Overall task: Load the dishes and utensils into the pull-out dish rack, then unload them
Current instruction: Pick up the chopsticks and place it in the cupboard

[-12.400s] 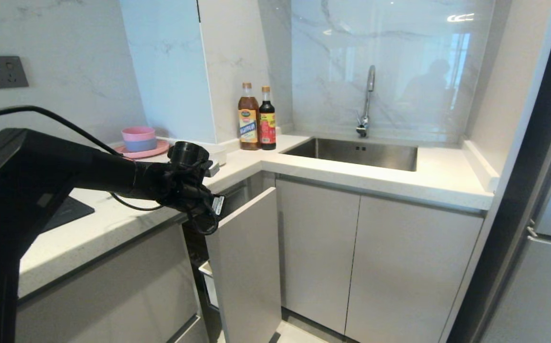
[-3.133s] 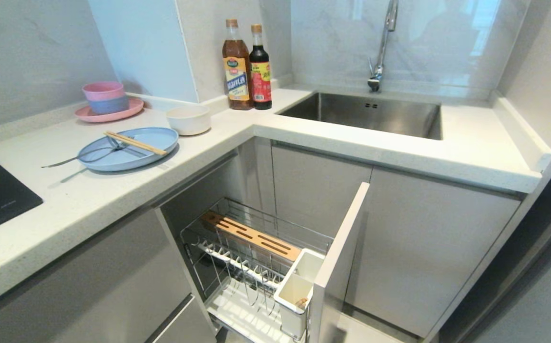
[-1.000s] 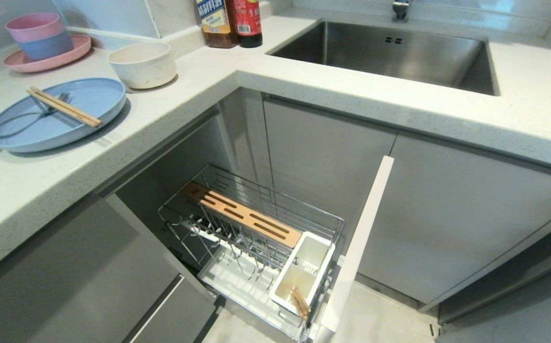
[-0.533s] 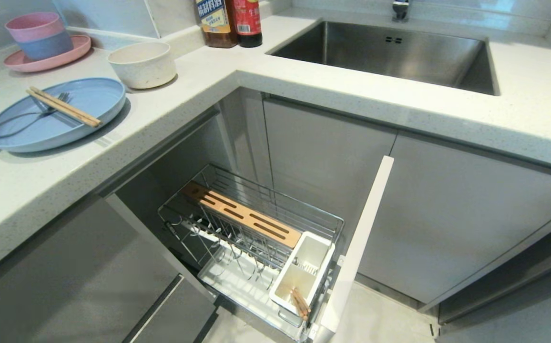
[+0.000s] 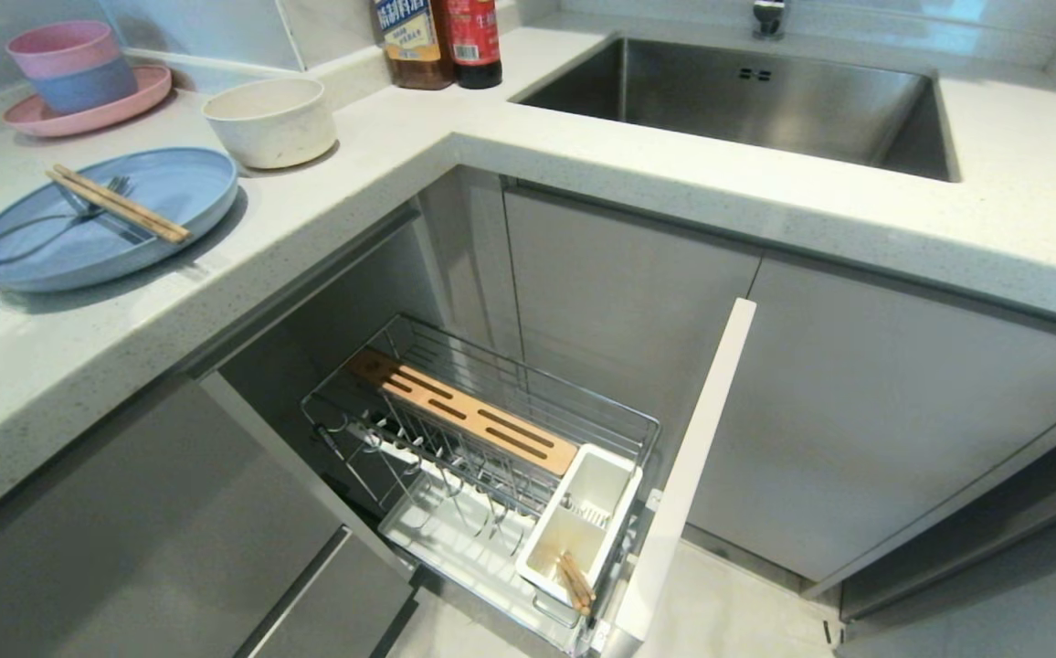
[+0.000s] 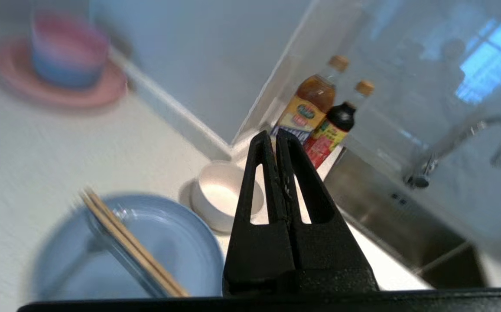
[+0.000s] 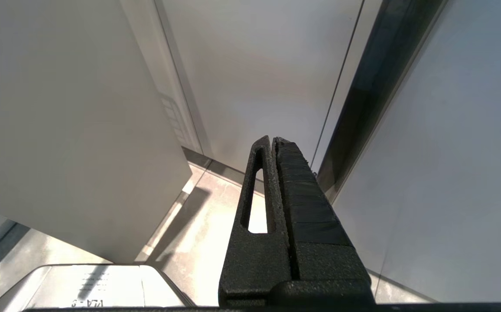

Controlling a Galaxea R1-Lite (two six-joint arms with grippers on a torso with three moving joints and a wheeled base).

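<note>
Fork (image 5: 7,239) handle runs off frame beneath chopsticks (image 5: 120,204).

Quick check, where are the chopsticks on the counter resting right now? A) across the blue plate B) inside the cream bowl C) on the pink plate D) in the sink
A: the chopsticks lie across the blue plate, over the fork, apart from the cream bowl.

We see a speckled, stone-like counter (image 5: 583,174) with a brushed steel sink (image 5: 765,100). The blue plate (image 5: 172,196) looks like matt plastic, the chopsticks (image 5: 117,203) pale wood. Below, the rack (image 5: 528,402) is shiny chrome wire with a wooden block (image 5: 464,422) and a smooth white plastic holder (image 5: 583,525).
</note>
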